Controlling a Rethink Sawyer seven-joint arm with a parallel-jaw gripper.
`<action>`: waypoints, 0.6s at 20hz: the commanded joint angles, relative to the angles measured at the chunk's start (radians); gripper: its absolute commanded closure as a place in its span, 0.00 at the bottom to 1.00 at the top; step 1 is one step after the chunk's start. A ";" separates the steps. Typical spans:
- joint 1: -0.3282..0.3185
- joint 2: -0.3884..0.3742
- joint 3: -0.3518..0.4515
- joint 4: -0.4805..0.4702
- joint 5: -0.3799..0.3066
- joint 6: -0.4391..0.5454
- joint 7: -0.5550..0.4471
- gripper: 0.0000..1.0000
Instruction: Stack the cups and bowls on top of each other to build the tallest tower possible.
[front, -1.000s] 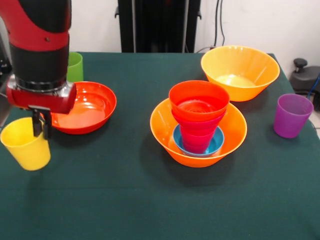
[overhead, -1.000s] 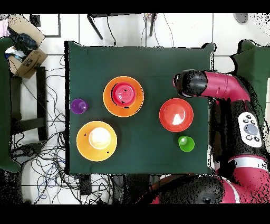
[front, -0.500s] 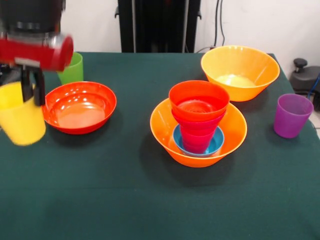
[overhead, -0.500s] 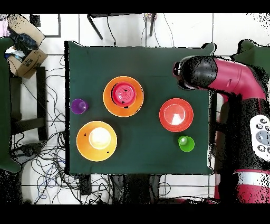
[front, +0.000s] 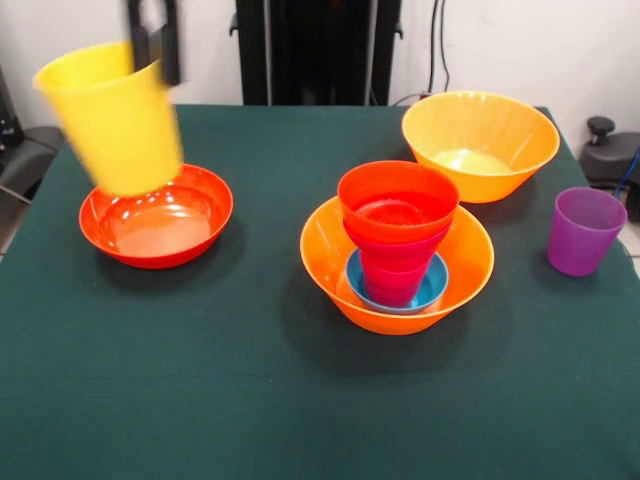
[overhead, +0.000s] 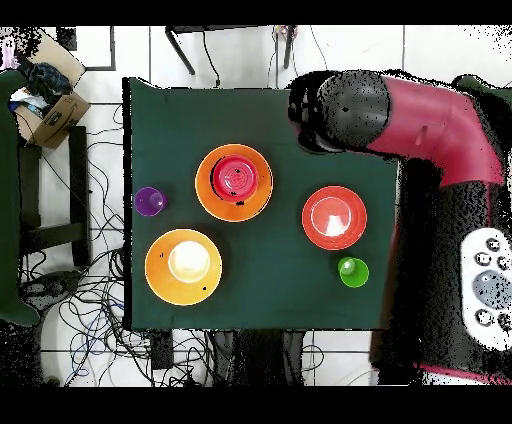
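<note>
The yellow cup (front: 112, 118) hangs in the air, tilted and blurred, in front of the wide shallow red-orange bowl (front: 156, 214) at about 9 o'clock on the bench (front: 250, 400). The gripper (front: 155, 40) shows only as two dark fingers at the top edge, and its jaws are clamped on the cup's rim at the cup's 1 o'clock side, one finger seemingly inside the wall and one outside. The cup looks light, thin-walled and smooth, so it should carry easily but could swivel or slip in a rim pinch; the tilt suggests it already swings a little. A hold lower on the wall would likely be steadier.

The tower (front: 397, 245) stands near the bench's centre, toward 3 o'clock of the held cup and well apart from it: a large orange bowl holding a blue bowl, pink pieces and a red-orange bowl on top. The second large orange bowl (front: 480, 143) sits at 1 o'clock and the purple cup (front: 585, 231) at 3 o'clock. In the overhead view the green cup (overhead: 352, 272) stands just beside the shallow bowl.
</note>
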 joint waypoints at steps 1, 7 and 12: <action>0.116 -0.061 -0.026 0.176 0.027 0.087 0.204 1.00; 0.204 -0.089 -0.081 0.198 0.061 0.098 0.268 1.00; 0.246 -0.076 -0.116 0.198 0.069 0.075 0.291 1.00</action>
